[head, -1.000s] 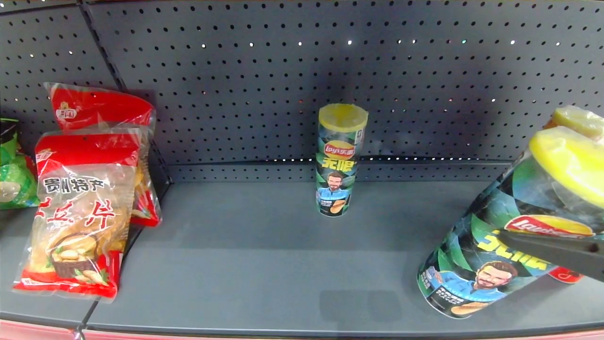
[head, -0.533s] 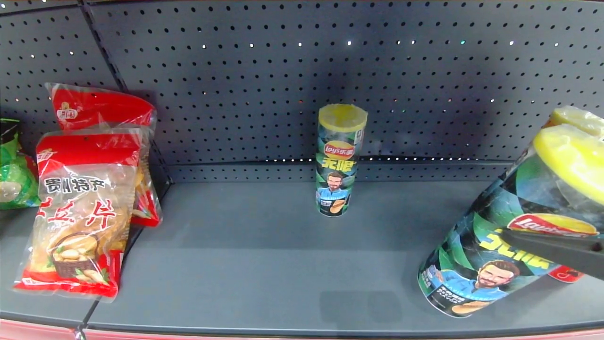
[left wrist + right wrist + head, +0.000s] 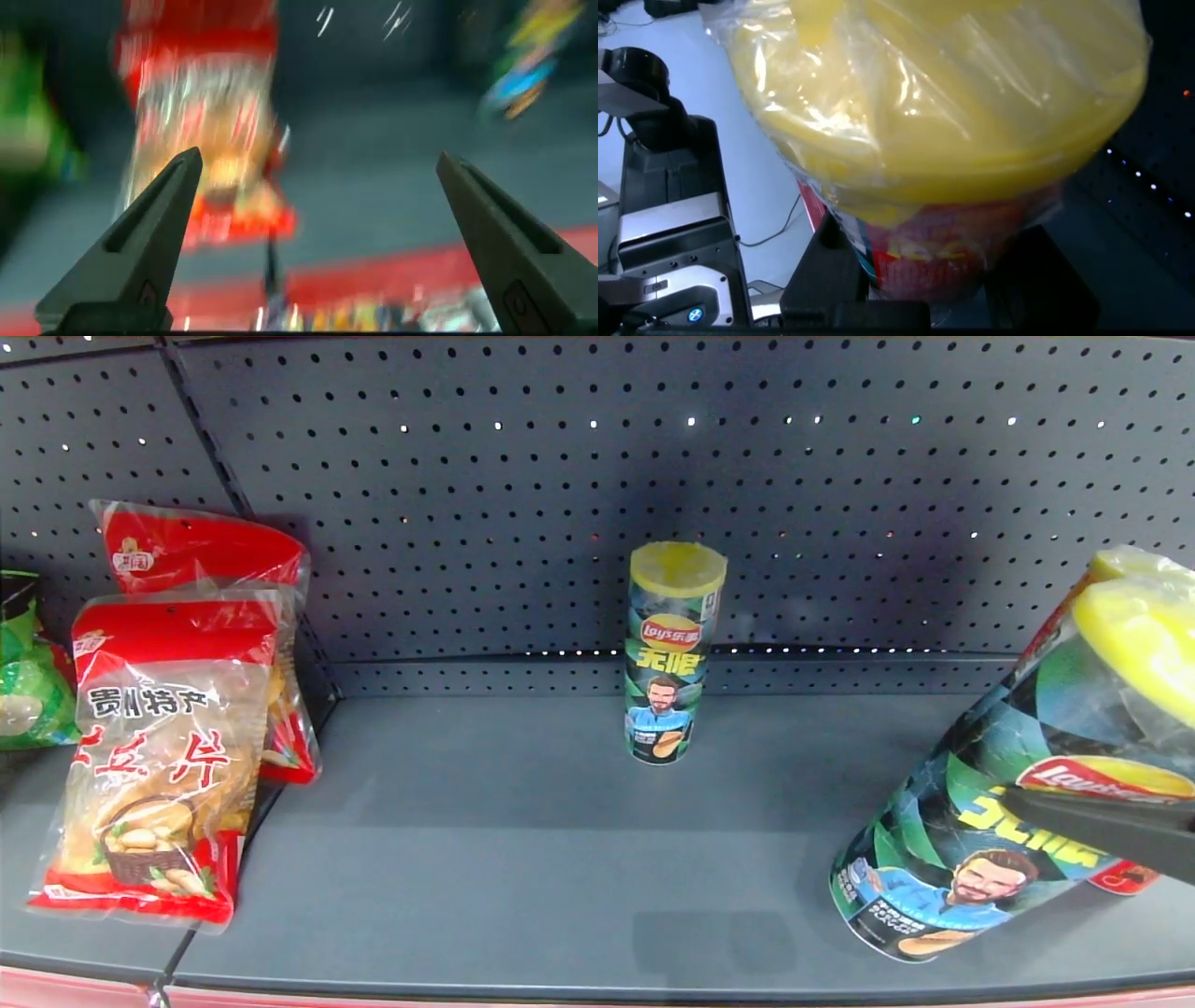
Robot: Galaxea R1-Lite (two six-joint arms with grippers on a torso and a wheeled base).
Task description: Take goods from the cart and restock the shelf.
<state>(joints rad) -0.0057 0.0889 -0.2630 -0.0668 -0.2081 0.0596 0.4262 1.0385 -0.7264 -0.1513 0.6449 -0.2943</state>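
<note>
Leaning base-first toward the shelf (image 3: 523, 840) for placement, the wrapped chip-can pack (image 3: 971, 821) is clenched in the right gripper (image 3: 1074, 803); the left gripper (image 3: 318, 157) has its jaws released.

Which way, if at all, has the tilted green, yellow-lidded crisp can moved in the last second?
Yes. The tilted can leaned slightly right at its lid end, away from the upright green can; its base barely shifted.

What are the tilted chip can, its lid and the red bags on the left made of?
The tilted chip can: likely a paperboard tube with a glossy printed wrap, judging by its sheen. Its lid: yellow translucent plastic under crinkled clear film. The red bags: thin clear plastic film, wrinkled, glare-streaked, contents showing through.
</note>
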